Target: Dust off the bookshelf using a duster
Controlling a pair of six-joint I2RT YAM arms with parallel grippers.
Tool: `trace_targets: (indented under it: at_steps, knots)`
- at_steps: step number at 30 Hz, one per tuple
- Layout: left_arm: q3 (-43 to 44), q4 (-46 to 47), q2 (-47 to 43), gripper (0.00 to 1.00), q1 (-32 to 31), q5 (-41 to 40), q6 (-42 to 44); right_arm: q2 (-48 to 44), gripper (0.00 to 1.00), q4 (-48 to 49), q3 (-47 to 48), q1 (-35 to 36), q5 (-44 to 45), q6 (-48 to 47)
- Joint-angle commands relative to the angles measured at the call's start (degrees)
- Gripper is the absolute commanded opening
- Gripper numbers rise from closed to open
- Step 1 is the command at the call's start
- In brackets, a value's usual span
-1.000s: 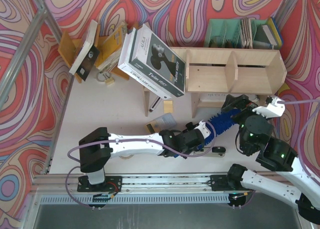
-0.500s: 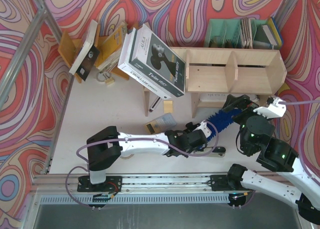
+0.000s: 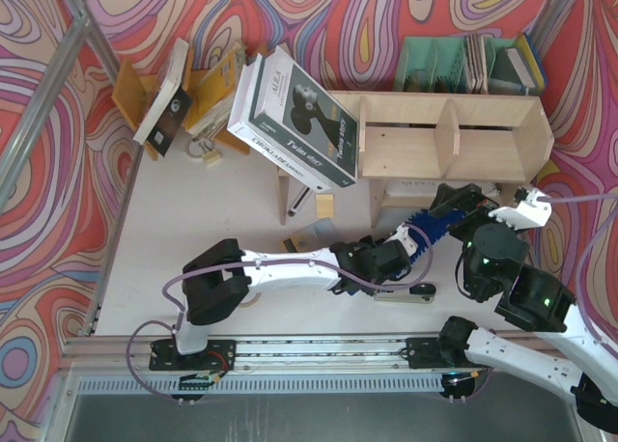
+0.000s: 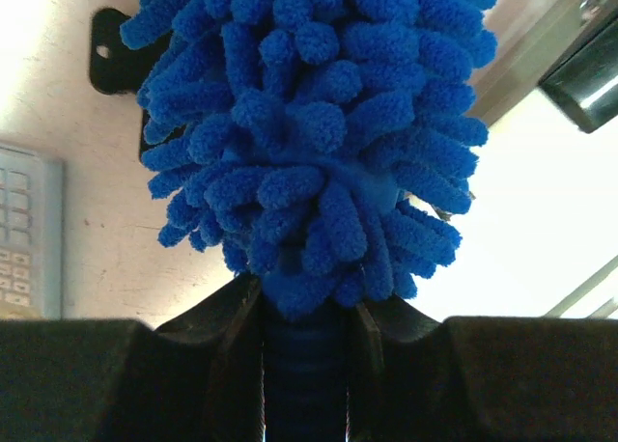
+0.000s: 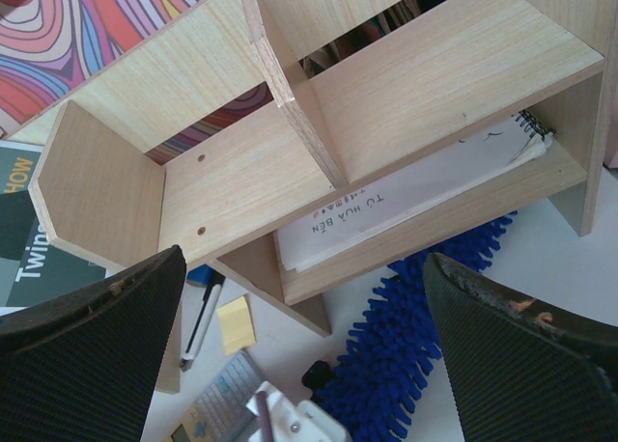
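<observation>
The shaggy blue duster stretches low over the pale surface, right by the plywood bookshelf. My left end effector is clamped on its ribbed handle. My right end effector hangs above, fingers wide apart, empty.

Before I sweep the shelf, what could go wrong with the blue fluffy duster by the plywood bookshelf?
1. The bright blue fluffy microfibre duster, clamped in the left gripper, lies beneath the open right gripper; lifting it could snag strands or bump the arms.
2. The white papers on the lower level of the light plywood bookshelf could get dragged out.
3. The large black-and-white box appears to lean on the shelf's left end; a nudge might topple it.
</observation>
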Motion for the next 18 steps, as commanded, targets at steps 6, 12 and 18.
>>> trace_targets:
  at_steps: [6,12,18]
  knots:
    - [2.3,-1.2,1.8,0.00,-0.1,0.5,0.4,-0.6,0.99,-1.1,-0.8,-0.2,1.0,0.8]
    - [1.7,1.0,-3.8,0.00,-0.1,-1.8,1.0,-0.6,0.99,-0.9,-1.0,-0.3,0.8,0.8]
    - [-0.3,4.8,-7.9,0.00,0.0,-1.5,1.1,-0.2,0.99,-0.6,-1.1,-0.2,0.3,0.9]
